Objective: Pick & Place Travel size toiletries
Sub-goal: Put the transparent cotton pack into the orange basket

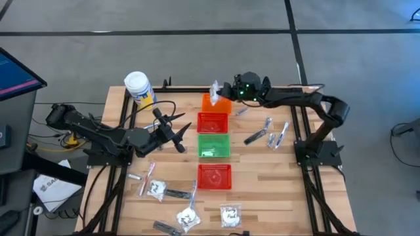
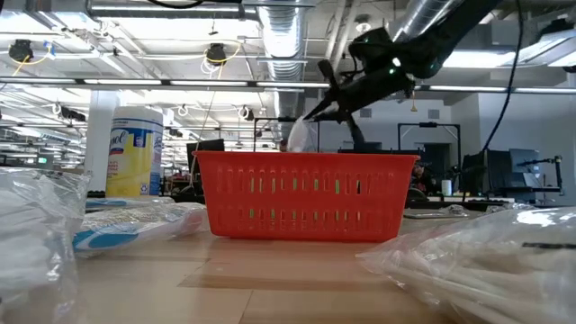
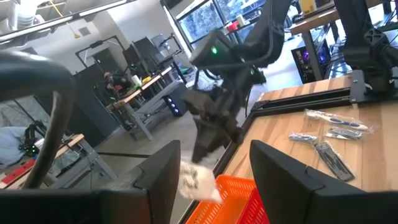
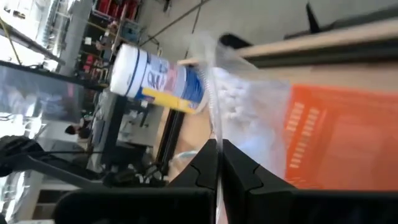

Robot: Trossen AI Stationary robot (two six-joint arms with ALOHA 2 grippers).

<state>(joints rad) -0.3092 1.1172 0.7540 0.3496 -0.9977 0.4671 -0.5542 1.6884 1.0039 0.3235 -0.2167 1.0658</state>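
Holding sachet: right pincer (image 1: 220,88) is clamped tight on a clear sachet (image 1: 214,90) with white contents, dangling it in the air.
Right pincer position: over the orange basket (image 1: 216,103) at the far end of the basket row; in the right wrist view the sachet (image 4: 239,106) hangs straight off the closed fingertips with the basket's orange mesh (image 4: 336,140) just beyond it.
Low view: the sachet (image 2: 301,137) hangs under the right pincer (image 2: 317,112), above the rim of the near red basket (image 2: 304,194).
Left pincer: left pincer (image 1: 178,133) sits with fingers partly open, nothing between them, beside the red basket (image 1: 212,122) and well short of the right pincer.
Other baskets: green basket (image 1: 214,145) and a second red one follow in line, away from the right pincer.
Loose toiletries: packets (image 1: 270,131) lie on the bench (image 1: 275,183) beside the right arm; more sachets (image 1: 189,217) rest at the near edge, beyond the left pincer.
White jar: white jar (image 1: 139,88) stands at the far corner, on the left pincer's side.
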